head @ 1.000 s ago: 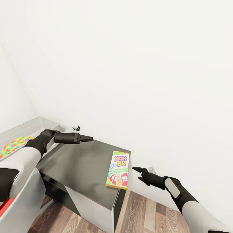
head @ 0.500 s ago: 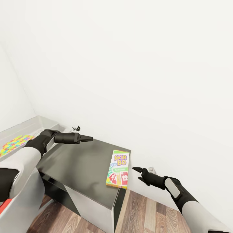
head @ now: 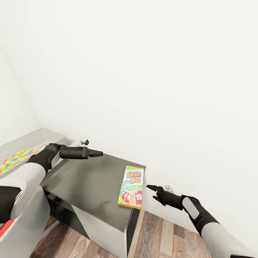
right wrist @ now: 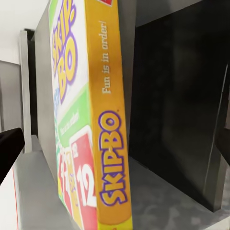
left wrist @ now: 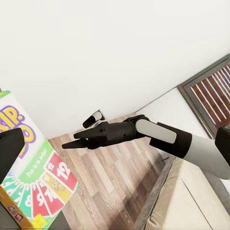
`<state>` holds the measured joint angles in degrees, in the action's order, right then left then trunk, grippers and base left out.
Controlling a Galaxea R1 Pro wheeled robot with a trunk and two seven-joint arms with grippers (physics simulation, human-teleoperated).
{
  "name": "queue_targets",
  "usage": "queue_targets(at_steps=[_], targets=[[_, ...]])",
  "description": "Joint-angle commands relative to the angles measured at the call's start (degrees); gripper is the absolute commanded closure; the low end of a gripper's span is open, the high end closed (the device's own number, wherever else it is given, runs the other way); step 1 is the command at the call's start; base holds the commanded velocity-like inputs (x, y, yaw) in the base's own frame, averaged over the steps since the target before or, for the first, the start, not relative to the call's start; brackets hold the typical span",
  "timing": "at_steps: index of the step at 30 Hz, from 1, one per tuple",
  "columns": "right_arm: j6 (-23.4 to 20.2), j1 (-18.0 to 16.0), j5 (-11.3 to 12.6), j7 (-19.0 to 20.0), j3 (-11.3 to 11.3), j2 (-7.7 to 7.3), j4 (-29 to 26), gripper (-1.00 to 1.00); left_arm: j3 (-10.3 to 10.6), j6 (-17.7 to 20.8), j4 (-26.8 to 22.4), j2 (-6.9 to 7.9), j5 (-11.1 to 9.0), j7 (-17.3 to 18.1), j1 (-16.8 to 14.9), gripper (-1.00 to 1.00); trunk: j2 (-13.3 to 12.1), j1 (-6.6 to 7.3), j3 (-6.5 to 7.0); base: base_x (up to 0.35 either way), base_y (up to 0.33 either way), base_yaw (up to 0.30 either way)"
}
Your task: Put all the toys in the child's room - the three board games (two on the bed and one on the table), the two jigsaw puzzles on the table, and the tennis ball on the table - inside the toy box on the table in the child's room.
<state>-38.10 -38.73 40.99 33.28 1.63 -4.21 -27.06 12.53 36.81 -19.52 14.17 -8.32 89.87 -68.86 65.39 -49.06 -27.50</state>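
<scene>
A yellow-green and red "Skip-Bo" board game [head: 131,187] lies flat at the right end of the table's dark grey side unit [head: 89,179]. It also appears as the board game [left wrist: 28,191] in the left wrist view, and close up as the board game [right wrist: 81,124] in the right wrist view. My left gripper [head: 98,154] hovers open over the unit's back left part, well away from the game. My right gripper [head: 150,191] hangs open just off the unit's right edge, level with the game and clear of it; the left wrist view also catches this right gripper [left wrist: 72,141]. The light grey toy box [head: 39,138] sits far left with a multicoloured jigsaw puzzle [head: 16,158] inside.
A white wall runs close behind the unit. Wooden floor [head: 161,236] lies below and to the right. A small dark object [head: 85,142] sits by the wall behind my left gripper. A red sliver of chair [head: 3,226] shows at the lower left edge.
The head view has drifted very slightly. Both arms and the board game keep their places.
</scene>
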Motion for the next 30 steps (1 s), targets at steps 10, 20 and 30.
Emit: queue_targets(at_steps=[10, 20, 30], targets=[[-0.4, -0.03, 0.15, 0.03, 0.18, 0.04, -0.01, -1.0, 0.48, 0.55, 0.01, 0.07, -0.47, 0.13, -0.04, -1.0, 0.04, 0.0, -0.06, 0.0, 0.05, 0.0], [-0.44, -0.12, 0.13, -0.05, 0.19, 0.08, 0.0, -1.0, 0.48, 0.59, 0.01, 0.07, -0.47, 0.13, -0.04, -1.0, 0.04, 0.0, -0.06, 0.0, 0.021, 0.0], [-0.43, -0.12, 0.06, -0.06, 0.17, 0.08, -0.01, -1.0, 0.5, 0.55, 0.01, 0.07, -0.47, 0.13, -0.04, -1.0, 0.04, 0.0, -0.06, 0.0, 0.05, 0.0]])
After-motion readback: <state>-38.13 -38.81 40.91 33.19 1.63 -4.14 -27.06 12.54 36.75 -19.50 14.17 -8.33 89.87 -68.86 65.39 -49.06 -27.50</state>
